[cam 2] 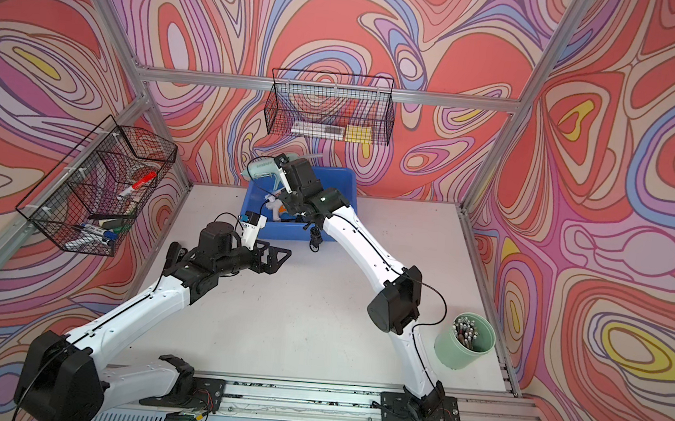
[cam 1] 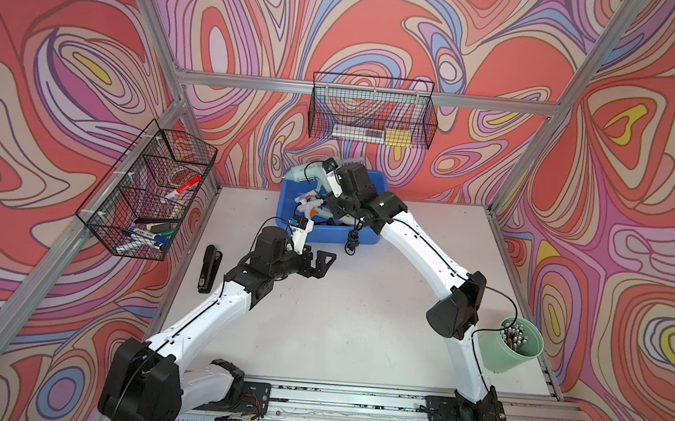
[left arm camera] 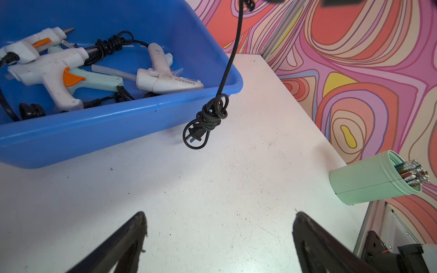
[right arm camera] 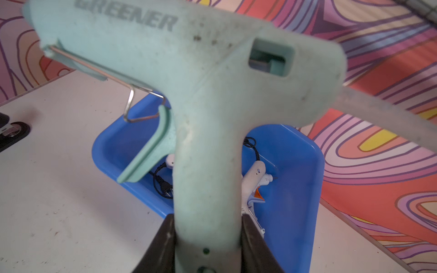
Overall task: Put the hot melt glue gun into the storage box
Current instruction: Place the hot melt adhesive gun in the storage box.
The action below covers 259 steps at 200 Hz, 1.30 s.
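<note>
The hot melt glue gun (right arm camera: 205,106) is up in the air, gripped by its handle in the right end effector (right arm camera: 208,227), whose two dark fingers (right arm camera: 165,241) press on either side of the grip. The storage box (right arm camera: 295,189) lies directly below that end effector. Only the right wrist view shows the grip. It also shows the gun's matte, speckled mint-green plastic, the lettering "GREENER", a bent wire stand (right arm camera: 132,104) under the barrel and a cloudy glue stick (right arm camera: 390,118) jutting from the back. In both top views the wrist hides the fingers, and only the gun's barrel (cam 1: 309,174), upper handle and glue stick show past it.

The gun's black cord (left arm camera: 205,118) hangs down from the right end effector, with a coiled bundle and plug at its end. The left wrist view places it outside the box's near rim (left arm camera: 94,127). Whether the plug touches the counter (left arm camera: 212,189) is hard to tell.

Inside the glossy blue box lie white glue guns (left arm camera: 54,78) with orange triggers, tangled among cords and partly cut off at the frame edge.

The left end effector (left arm camera: 220,215) is spread wide with nothing in it, just in front of the box. Beyond it stands a pale green cup (left arm camera: 369,182) of pens.
</note>
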Each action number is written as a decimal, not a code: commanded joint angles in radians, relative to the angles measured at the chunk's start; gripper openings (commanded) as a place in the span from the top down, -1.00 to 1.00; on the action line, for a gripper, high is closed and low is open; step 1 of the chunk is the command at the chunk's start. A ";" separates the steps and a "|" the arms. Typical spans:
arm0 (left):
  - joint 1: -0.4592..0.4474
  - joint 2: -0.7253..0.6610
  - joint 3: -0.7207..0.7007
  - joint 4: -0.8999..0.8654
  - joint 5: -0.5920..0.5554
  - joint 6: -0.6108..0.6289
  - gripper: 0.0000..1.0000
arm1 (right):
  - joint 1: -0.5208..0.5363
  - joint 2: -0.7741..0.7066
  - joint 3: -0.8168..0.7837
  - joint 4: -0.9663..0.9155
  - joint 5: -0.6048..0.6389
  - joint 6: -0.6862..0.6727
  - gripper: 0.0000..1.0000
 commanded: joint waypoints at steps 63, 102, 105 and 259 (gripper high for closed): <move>-0.004 -0.085 0.023 -0.030 -0.087 0.049 -0.98 | -0.123 0.079 -0.014 0.217 -0.043 0.034 1.00; -0.004 -0.098 0.024 -0.053 -0.122 0.056 -0.99 | -0.155 0.133 -0.014 0.281 -0.046 0.033 1.00; -0.004 -0.099 0.024 -0.054 -0.124 0.056 -0.99 | -0.156 0.139 -0.009 0.283 -0.047 0.033 1.00; -0.004 -0.150 0.028 -0.108 -0.199 0.060 -0.99 | -0.196 0.392 0.070 0.262 -0.052 0.051 1.00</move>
